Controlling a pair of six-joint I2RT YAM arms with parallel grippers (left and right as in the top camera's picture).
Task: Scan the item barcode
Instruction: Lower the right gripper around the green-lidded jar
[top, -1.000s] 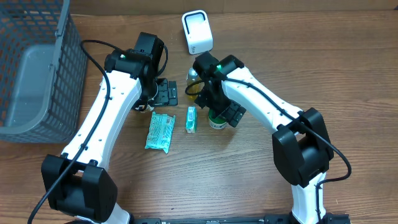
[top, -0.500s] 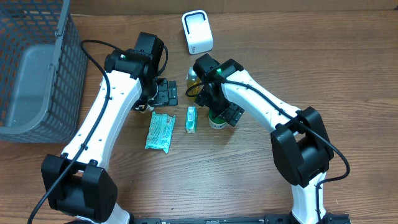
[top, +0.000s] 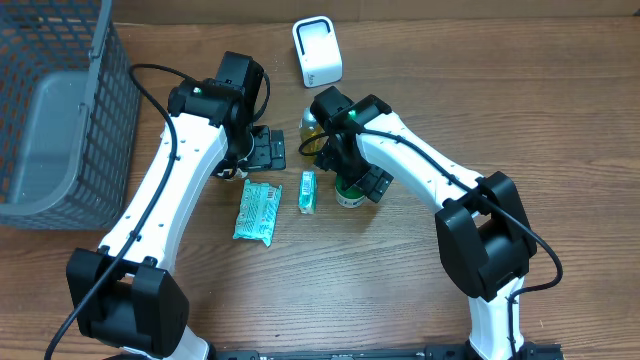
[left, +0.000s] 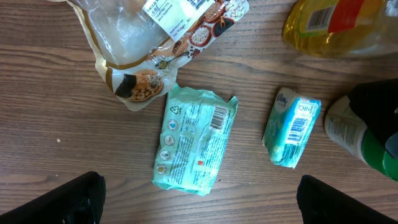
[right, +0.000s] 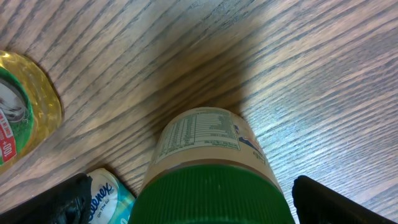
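A wooden table (top: 580, 120) carries everything. A grey mesh basket (top: 112, 100) stands at its far left edge, well apart from the rest. Two arms reach in toward the middle. The left gripper (top: 264, 150) hangs over a clear snack bag (left: 155, 37) with its jaws spread wide and nothing between them. The right gripper (top: 358, 184) is down around the jar (right: 208, 162), with its jaws wide apart, one finger on each side. No contact with the jar shows. A white scanner (top: 318, 52) stands at the far side of the table, its face tilted up. A yellow bottle (left: 336, 25) lies between the scanner and the jar, partly covered by the right arm. A green packet (left: 196, 140) lies flat just near of the bag with its barcode up, and its long axis runs roughly away from the robot. The jar stands upright near the table's middle, beside the tissue pack (left: 291, 127). Its green lid points straight up at the wrist camera and its printed label faces away from the robot. The tissue pack lies between the packet and the jar with its barcode up. There is one each of basket, scanner, bag, bottle, packet, jar and tissue pack.
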